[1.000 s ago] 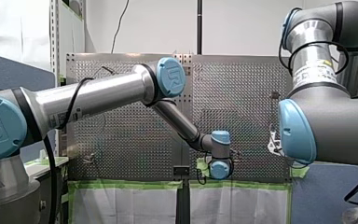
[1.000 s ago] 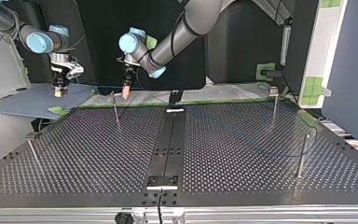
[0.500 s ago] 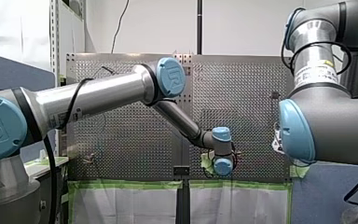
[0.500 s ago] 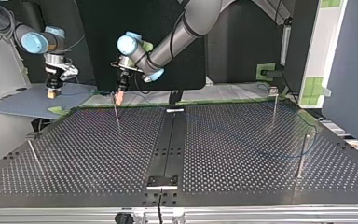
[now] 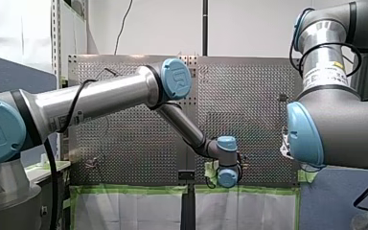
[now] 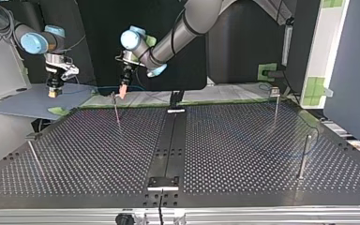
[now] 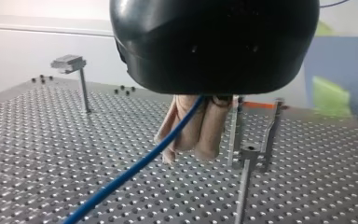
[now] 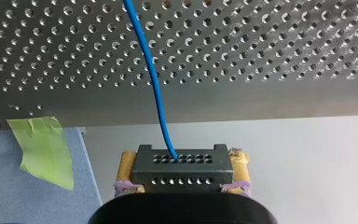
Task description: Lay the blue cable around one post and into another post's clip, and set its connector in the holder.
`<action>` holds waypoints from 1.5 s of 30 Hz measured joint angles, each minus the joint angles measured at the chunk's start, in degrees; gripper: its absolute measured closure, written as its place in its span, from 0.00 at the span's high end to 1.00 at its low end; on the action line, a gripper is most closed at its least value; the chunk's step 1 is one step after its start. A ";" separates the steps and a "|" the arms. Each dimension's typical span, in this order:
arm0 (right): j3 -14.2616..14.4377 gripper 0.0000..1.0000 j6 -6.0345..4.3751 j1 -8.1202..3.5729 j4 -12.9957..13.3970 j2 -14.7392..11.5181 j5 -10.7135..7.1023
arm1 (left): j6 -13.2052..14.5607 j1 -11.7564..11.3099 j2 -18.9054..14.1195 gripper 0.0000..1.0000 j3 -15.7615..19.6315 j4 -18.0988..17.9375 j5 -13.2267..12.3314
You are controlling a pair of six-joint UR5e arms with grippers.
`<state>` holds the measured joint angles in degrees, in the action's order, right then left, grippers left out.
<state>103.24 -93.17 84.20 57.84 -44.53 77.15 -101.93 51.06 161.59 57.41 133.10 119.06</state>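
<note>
In the left wrist view my left gripper [image 7: 193, 151] has its beige pads shut on the blue cable [image 7: 121, 179], which trails off toward the camera. A thin post topped by a clip [image 7: 248, 154] stands just beside and below those pads. The top view shows this gripper [image 6: 121, 93] hovering over the post [image 6: 116, 110] at the table's far edge. My right gripper [image 8: 182, 161], with yellow pads, is shut on the black perforated connector [image 8: 175, 169]; the cable [image 8: 151, 84] leaves its top. It hangs beyond the table's far left corner [image 6: 53, 92].
More thin posts rise from the perforated table [image 6: 243, 154]: two at the top view's right [image 6: 275, 105] [image 6: 303, 157] and one at its left [image 6: 33, 154]. A small holder block [image 6: 164, 183] sits on the dark centre strip near the front edge. Green tape [image 8: 46, 144] marks the blue board.
In the top view my left gripper has moved toward the left over the post, dipped, then risen a little. My right gripper has shifted slightly left, still holding the connector.
</note>
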 joint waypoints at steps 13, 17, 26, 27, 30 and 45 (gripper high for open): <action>0.07 0.00 1.43 0.78 -0.75 0.16 0.02 | 0.40 0.14 0.05 0.00 0.91 -0.06 -1.17; 0.07 0.00 1.58 1.09 -0.72 0.39 0.03 | 0.25 -0.29 0.06 0.00 0.92 -0.03 -1.53; 0.08 0.00 1.60 1.27 -0.62 0.97 -0.04 | -0.34 -1.63 0.19 0.00 0.92 0.41 -2.20; 0.08 0.00 1.59 1.27 -0.64 1.01 -0.04 | -0.43 -1.73 0.28 0.00 0.90 0.54 -2.24; 0.08 0.00 1.60 1.28 -0.64 1.09 -0.05 | -0.80 -2.08 0.59 0.00 0.91 0.98 -2.46; 0.07 0.00 1.36 1.36 0.51 2.39 -0.18 | -1.95 -4.04 0.76 0.00 -0.04 1.49 -4.17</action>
<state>103.31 -91.81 85.56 58.35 -42.14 76.97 -103.89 47.03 162.35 57.38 134.59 114.90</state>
